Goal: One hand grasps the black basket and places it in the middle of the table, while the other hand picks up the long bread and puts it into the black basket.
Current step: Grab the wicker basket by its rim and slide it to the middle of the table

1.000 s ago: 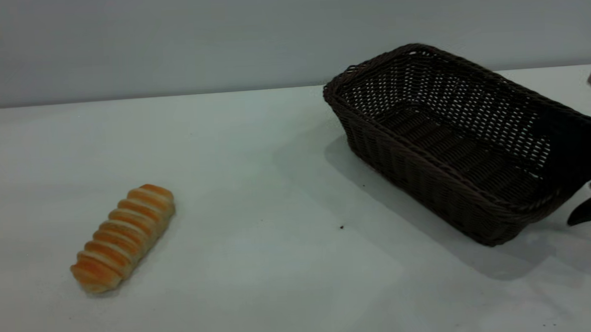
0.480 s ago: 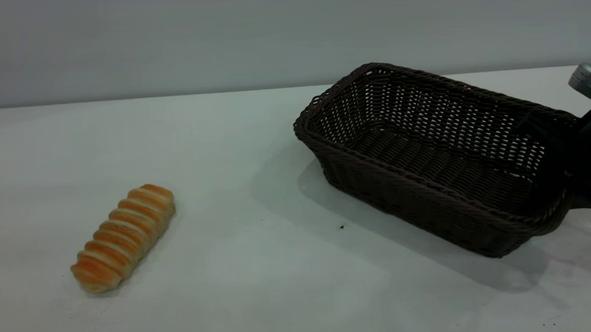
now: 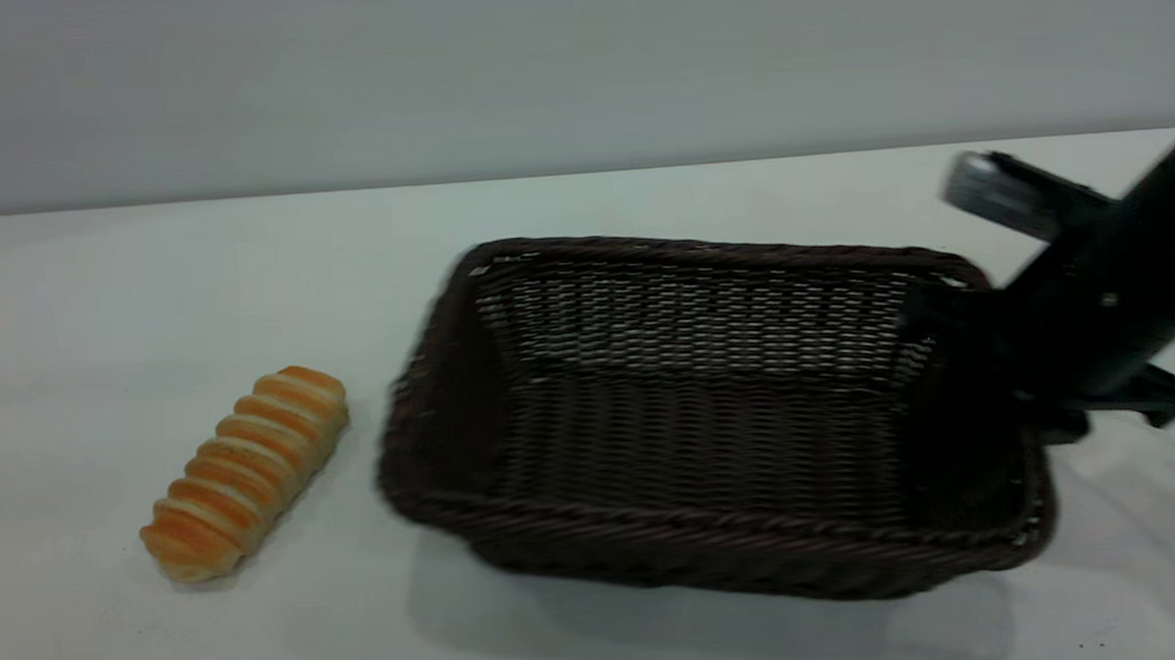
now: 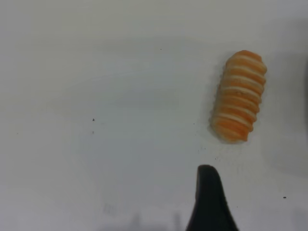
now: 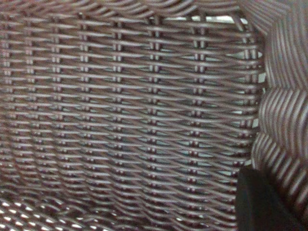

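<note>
The black basket [image 3: 711, 434] is at the middle of the table [image 3: 582, 211], long side toward the camera, with a shadow beneath it. My right gripper [image 3: 965, 353] is shut on the basket's right end wall. In the right wrist view one finger [image 5: 260, 202] is inside the weave [image 5: 125, 110]. The long bread [image 3: 245, 472] lies on the table just left of the basket, apart from it. In the left wrist view my left gripper [image 4: 236, 202] hovers above the table short of the bread [image 4: 239, 96], open and empty, with one black finger [image 4: 208, 202] showing.
A grey wall [image 3: 536, 64] runs behind the table's far edge. Bare tabletop lies left of and in front of the bread. A narrow gap separates the bread's far end from the basket's left corner.
The right gripper has swung the basket from the right side to the middle and turned it broadside. The arm has come further into view. The bread has not moved.
</note>
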Robot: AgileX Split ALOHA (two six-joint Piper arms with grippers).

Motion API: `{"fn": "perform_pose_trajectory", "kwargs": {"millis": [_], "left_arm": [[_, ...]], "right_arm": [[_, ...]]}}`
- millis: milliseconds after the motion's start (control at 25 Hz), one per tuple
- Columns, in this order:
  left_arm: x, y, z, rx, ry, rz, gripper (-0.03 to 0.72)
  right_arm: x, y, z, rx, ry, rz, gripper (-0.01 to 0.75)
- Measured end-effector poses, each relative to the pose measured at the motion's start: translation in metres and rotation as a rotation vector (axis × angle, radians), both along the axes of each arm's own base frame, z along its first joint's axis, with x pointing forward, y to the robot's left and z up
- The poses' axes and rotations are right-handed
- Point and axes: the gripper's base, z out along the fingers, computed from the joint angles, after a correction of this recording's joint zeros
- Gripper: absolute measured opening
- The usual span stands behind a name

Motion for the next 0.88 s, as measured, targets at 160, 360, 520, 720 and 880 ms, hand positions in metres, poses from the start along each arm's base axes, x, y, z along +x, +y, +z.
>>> {"fn": "perform_pose_trajectory", "kwargs": {"millis": [160, 360, 520, 720, 880], "left_arm": [[0.0, 0.0, 0.0, 0.0, 0.0, 0.0, 0.537], [-0.001, 0.0, -0.001, 0.001, 0.01, 0.001, 0.537], [-0.001, 0.0, -0.001, 0.001, 0.018, 0.002, 0.537], [-0.001, 0.0, -0.001, 0.001, 0.02, 0.002, 0.537], [-0.001, 0.0, -0.001, 0.001, 0.02, 0.002, 0.537]], "right_arm": [[0.012, 0.026, 0.009, 0.026, -0.048, 0.089, 0.098], [0.022, 0.053, 0.002, 0.06, -0.046, 0.165, 0.098], [0.025, 0.064, -0.008, 0.069, -0.028, 0.197, 0.098], [0.026, 0.066, -0.009, 0.073, -0.027, 0.197, 0.116], [0.027, 0.066, -0.008, 0.086, -0.022, 0.194, 0.25]]}}
